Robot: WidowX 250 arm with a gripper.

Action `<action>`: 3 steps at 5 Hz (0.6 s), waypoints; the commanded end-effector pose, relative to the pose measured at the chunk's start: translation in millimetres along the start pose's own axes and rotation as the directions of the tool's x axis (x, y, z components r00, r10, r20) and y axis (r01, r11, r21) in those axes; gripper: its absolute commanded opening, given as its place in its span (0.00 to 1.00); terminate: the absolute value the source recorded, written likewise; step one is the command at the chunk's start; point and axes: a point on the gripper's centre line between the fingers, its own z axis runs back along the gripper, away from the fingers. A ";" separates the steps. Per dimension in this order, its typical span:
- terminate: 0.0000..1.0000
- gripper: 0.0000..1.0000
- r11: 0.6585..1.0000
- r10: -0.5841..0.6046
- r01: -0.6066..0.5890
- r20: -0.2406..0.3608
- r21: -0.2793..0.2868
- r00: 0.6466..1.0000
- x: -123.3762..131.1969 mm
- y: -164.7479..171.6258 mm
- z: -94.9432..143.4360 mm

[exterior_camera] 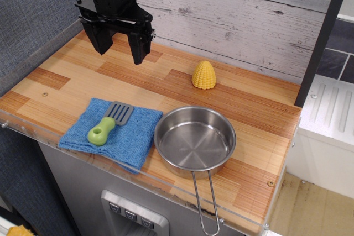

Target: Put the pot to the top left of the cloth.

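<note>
The pot [194, 141], a shallow shiny steel pan, sits on the wooden counter just right of the cloth, its wire loop handle [206, 203] sticking out over the front edge. The blue cloth [113, 132] lies at the front left with a green-handled grey spatula [109, 124] on top of it. My black gripper [119, 52] hangs open and empty above the back left of the counter, well apart from the pot and behind the cloth.
A yellow toy corn [203, 74] stands at the back centre. A grey plank wall [238, 20] runs behind the counter and a blue-grey panel [33, 15] on the left. A clear acrylic lip [83, 156] edges the front.
</note>
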 end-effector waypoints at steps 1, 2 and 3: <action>0.00 1.00 1.000 0.000 0.000 0.000 0.000 1.000 0.0 0.0 0.0; 0.00 1.00 0.999 -0.051 0.051 0.003 -0.006 0.999 -8.3 -20.4 -0.1; 0.00 1.00 0.993 -0.117 0.117 -0.005 -0.019 0.993 -15.5 -45.2 -3.2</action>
